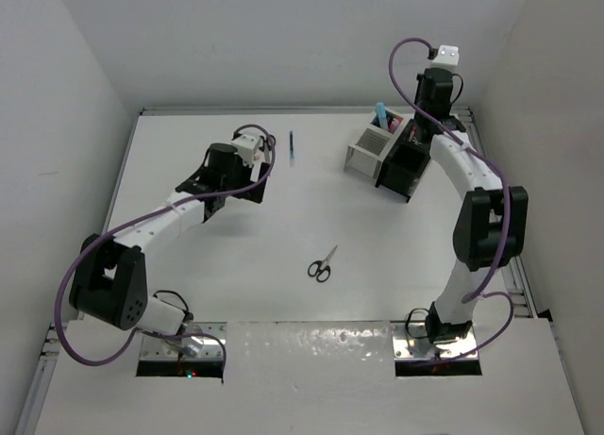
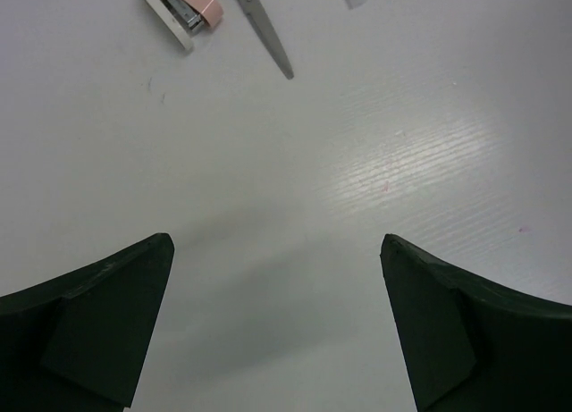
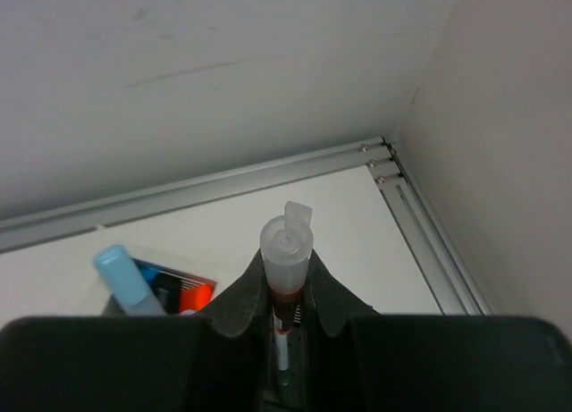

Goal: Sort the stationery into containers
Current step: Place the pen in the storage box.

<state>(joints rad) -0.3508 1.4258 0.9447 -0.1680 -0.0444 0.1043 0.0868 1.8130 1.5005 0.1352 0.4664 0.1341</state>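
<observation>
Left gripper (image 2: 275, 247) spread wide, right gripper (image 3: 286, 282) clamped.
Seen from above, the left arm (image 1: 142, 232) reaches from the lower left toward the upper middle, wrist pointing down. The right arm (image 1: 472, 199) arcs to the upper right, its fingers pinching a clear-capped pen (image 3: 286, 242).

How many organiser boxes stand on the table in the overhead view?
2. The white box stands just right of centre near the back of the table; the black box adjoins it on the right, partly behind the right arm. No others show, though the arms hide some of the table.
</observation>
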